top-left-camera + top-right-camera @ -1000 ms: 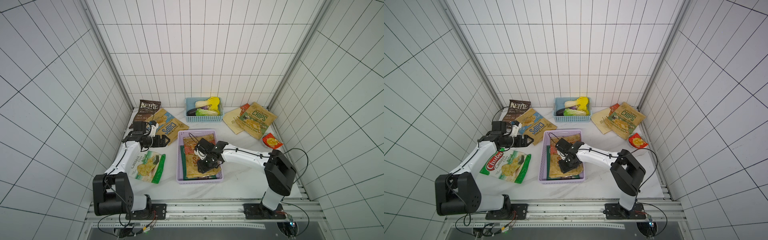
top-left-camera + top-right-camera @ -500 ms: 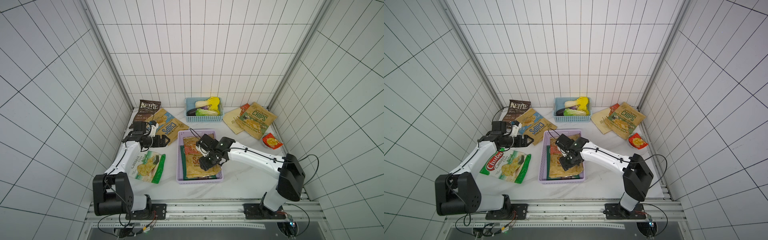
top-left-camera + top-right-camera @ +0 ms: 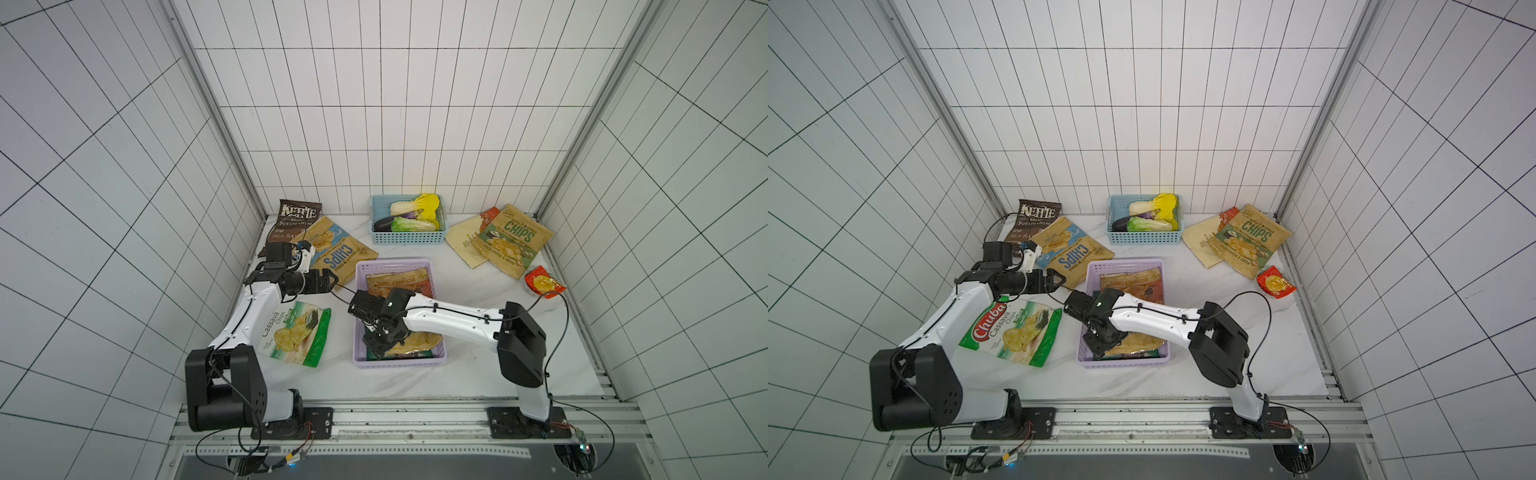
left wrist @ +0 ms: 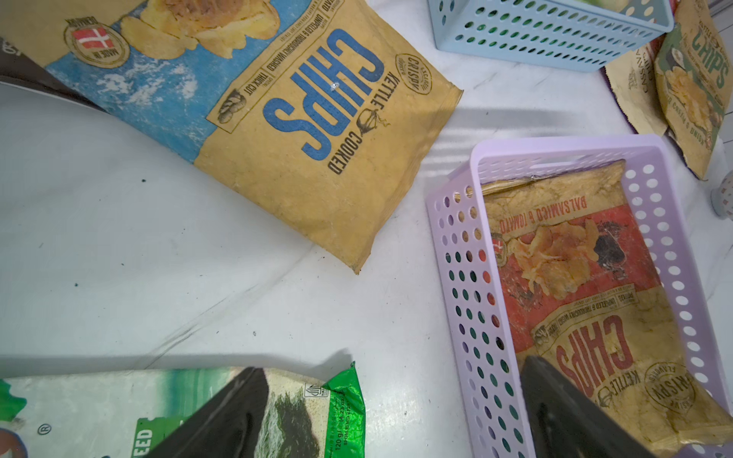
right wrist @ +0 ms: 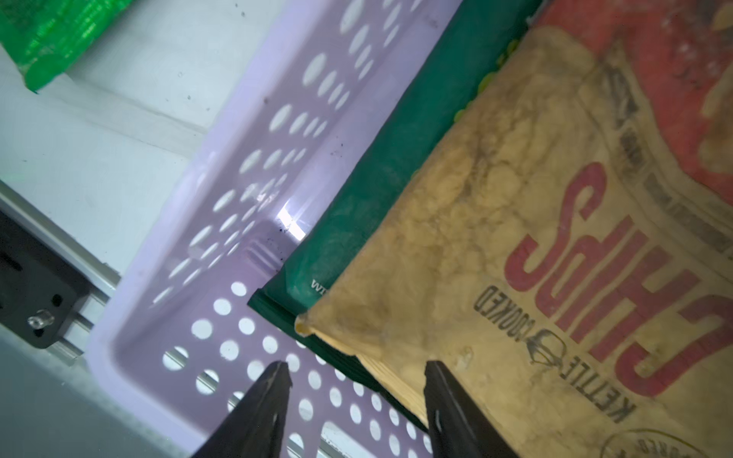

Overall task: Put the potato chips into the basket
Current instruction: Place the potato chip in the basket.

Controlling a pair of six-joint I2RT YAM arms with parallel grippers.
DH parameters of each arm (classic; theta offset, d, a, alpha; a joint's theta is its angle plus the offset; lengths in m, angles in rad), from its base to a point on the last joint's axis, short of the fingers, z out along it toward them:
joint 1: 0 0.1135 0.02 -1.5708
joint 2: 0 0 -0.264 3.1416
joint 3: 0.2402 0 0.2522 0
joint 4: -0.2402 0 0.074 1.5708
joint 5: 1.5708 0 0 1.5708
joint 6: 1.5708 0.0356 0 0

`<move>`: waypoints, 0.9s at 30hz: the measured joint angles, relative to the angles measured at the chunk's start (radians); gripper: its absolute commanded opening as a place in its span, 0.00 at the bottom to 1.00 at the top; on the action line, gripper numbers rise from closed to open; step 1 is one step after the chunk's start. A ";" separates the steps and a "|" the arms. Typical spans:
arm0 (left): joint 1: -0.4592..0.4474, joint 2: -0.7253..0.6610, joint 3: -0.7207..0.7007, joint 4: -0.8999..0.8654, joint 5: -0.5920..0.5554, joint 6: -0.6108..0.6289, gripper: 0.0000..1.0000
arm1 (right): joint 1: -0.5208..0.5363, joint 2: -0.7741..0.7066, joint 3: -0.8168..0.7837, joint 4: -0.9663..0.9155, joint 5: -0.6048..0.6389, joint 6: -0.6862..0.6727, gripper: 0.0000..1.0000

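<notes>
Potato chips [image 3: 509, 243]: several outside basket [image 3: 392, 264]; red-label bag [image 4: 575, 277] inside. I saw right gripper [image 5: 357, 374] jaws apart, empty, above it. Blue-label bag [image 3: 338, 253] lay off basket's far left corner, long axis diagonal; left gripper [image 3: 329, 279], spread empty, nearer.

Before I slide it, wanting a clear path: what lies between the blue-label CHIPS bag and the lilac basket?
Only bare tabletop; blue-label CHIPS bag and lilac basket lie apart, per left wrist view.

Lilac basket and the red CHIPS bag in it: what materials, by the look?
Lilac basket: looks like moulded plastic, smooth semi-gloss, round holes and a highlight on its wall. Red CHIPS bag: seemingly kraft paper, matte tan, creased and wrinkled; lining cannot be told.
</notes>
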 measured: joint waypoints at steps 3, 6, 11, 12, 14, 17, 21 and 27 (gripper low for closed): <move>0.004 0.000 0.002 0.002 -0.016 -0.007 0.98 | 0.006 0.037 0.023 -0.022 0.015 0.004 0.60; 0.006 0.000 0.002 0.002 -0.026 -0.011 0.98 | 0.006 0.061 0.038 -0.035 0.026 0.007 0.56; 0.006 0.000 0.002 0.002 -0.030 -0.015 0.98 | 0.006 0.072 0.042 -0.047 0.048 0.008 0.28; 0.006 0.000 0.002 0.002 -0.031 -0.015 0.98 | 0.006 0.072 0.042 -0.050 0.051 0.010 0.22; 0.006 0.000 0.002 0.002 -0.031 -0.015 0.98 | 0.006 0.072 0.042 -0.051 0.055 0.011 0.14; 0.006 0.000 0.002 0.002 -0.031 -0.015 0.98 | 0.006 0.072 0.042 -0.050 0.056 0.013 0.02; 0.006 0.000 0.002 0.002 -0.031 -0.015 0.98 | 0.006 0.071 0.042 -0.049 0.055 0.013 0.00; 0.006 0.000 0.002 0.002 -0.031 -0.015 0.98 | 0.006 0.068 0.042 -0.044 0.047 0.010 0.00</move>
